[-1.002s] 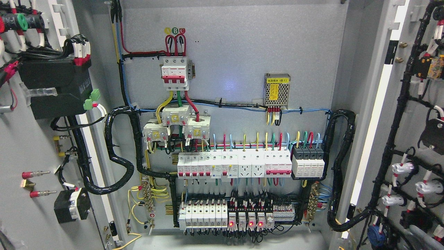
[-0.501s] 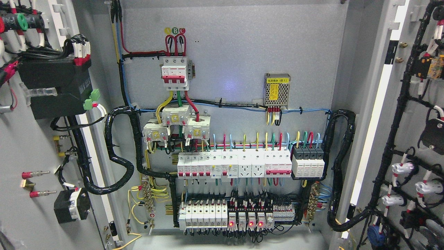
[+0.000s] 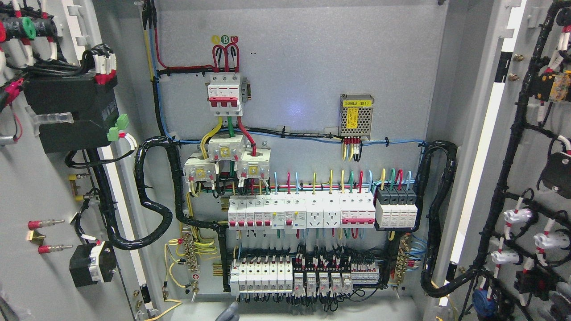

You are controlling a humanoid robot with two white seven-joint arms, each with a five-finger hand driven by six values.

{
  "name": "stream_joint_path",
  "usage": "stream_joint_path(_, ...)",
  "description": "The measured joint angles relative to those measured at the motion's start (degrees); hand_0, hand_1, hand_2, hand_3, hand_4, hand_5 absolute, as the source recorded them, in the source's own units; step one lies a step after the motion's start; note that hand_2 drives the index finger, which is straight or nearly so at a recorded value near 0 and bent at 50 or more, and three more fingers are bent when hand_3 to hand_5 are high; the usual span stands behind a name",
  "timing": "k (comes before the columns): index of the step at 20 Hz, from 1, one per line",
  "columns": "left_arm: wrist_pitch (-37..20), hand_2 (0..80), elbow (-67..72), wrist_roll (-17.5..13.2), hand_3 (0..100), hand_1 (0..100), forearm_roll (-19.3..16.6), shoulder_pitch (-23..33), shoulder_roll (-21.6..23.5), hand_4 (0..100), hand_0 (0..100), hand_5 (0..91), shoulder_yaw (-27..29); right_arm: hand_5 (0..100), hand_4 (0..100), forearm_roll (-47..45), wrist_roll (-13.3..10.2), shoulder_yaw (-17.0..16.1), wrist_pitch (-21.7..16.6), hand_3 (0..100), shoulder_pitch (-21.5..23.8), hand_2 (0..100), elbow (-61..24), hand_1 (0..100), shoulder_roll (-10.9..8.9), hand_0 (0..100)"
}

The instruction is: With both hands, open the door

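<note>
The electrical cabinet stands open, both doors swung wide. The left door (image 3: 40, 187) fills the left edge, its inner face carrying a black module and wiring. The right door (image 3: 531, 178) fills the right edge with black cable looms and white lamp holders. A grey tip of my left hand (image 3: 229, 312) pokes up at the bottom edge, left of the middle, below the lowest breaker row and touching neither door. A grey piece of my right hand (image 3: 562, 302) shows at the lower right corner in front of the right door's wiring.
Inside, the back panel (image 3: 312, 67) holds a red-and-white main breaker (image 3: 225, 94), a metal power supply (image 3: 356, 115), a middle row of breakers and sockets (image 3: 312, 213) and a lower breaker row (image 3: 285, 275). Black corrugated conduits (image 3: 439, 214) loop down both sides.
The grey tip has newly risen at the bottom edge. The grey piece at the lower right has drawn back toward the corner. Red lamps on the lower row have gone dark.
</note>
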Motion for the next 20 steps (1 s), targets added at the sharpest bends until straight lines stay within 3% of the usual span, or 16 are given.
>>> stream_joint_path(20,-6.31,0.0,-0.23,0.18,0,0,4.71,0.21,1.2,0,0,0.0,8.9,0,0,-1.28,-0.12,-4.13,0.04,0,2.99,0,0.41,0,2.17,19)
